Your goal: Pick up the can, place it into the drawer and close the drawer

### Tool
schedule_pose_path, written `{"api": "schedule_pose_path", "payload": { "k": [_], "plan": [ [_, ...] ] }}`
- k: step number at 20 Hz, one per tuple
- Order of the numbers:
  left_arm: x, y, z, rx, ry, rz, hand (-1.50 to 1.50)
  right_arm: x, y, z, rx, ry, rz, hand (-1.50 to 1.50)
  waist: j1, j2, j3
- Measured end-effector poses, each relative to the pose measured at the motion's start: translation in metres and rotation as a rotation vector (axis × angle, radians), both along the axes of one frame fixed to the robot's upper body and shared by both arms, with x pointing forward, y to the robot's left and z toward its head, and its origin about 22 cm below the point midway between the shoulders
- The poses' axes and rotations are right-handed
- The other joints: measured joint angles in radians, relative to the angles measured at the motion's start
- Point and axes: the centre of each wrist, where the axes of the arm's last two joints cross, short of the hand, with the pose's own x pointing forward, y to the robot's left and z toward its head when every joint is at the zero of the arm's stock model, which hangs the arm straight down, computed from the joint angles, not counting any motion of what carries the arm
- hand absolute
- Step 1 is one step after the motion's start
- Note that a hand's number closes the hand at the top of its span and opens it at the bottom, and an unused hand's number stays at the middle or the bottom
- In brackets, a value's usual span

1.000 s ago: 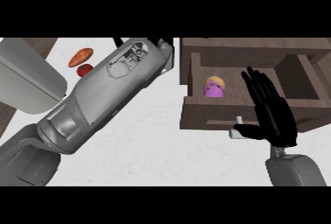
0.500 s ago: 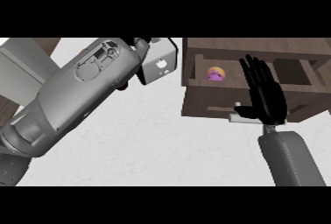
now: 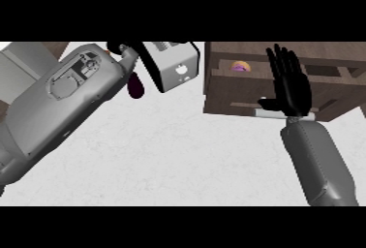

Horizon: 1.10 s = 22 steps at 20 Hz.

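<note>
Right robot hand (image 3: 292,89) flat open, fingers straight, over drawer (image 3: 236,94) front. Purple can (image 3: 239,66) inside drawer. Left robot hand (image 3: 116,47) mostly hidden, state unclear.

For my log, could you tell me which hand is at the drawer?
The right hand, held open, overlaps the wooden drawer; the left hand is up beside the grey appliance.
</note>
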Motion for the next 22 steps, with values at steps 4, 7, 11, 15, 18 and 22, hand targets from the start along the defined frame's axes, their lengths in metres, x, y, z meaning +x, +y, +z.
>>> {"api": "schedule_pose_path", "payload": {
  "k": [4, 7, 11, 15, 18, 22],
  "plan": [
    [-0.009, 0.014, -0.008, 0.011, 0.010, -0.001, -1.50, 0.017, 0.002, 0.000, 0.009, -0.014, -0.030, -1.50, 0.007, 0.006, 0.006],
    [-0.012, 0.022, -0.013, 0.017, 0.017, -0.001, -1.50, 0.030, 0.006, 0.004, 0.013, -0.028, -0.046, -1.50, 0.008, 0.014, 0.009],
    [-0.020, 0.030, -0.030, 0.018, 0.031, -0.005, -1.50, 0.045, 0.018, 0.010, 0.026, -0.031, -0.051, -1.50, 0.012, 0.023, 0.016],
    [-0.028, 0.038, -0.040, 0.020, 0.026, -0.003, -1.50, 0.051, 0.023, 0.010, 0.039, -0.044, -0.067, -1.50, 0.005, 0.022, 0.019],
    [-0.033, 0.041, -0.046, 0.020, 0.029, -0.010, -1.50, 0.059, 0.026, 0.021, 0.031, -0.055, -0.071, -1.50, 0.009, 0.024, 0.018],
    [-0.039, 0.045, -0.049, 0.023, 0.032, -0.017, -1.50, 0.067, 0.025, 0.031, 0.017, -0.024, -0.064, -1.50, 0.012, 0.031, 0.020]
  ]
}}
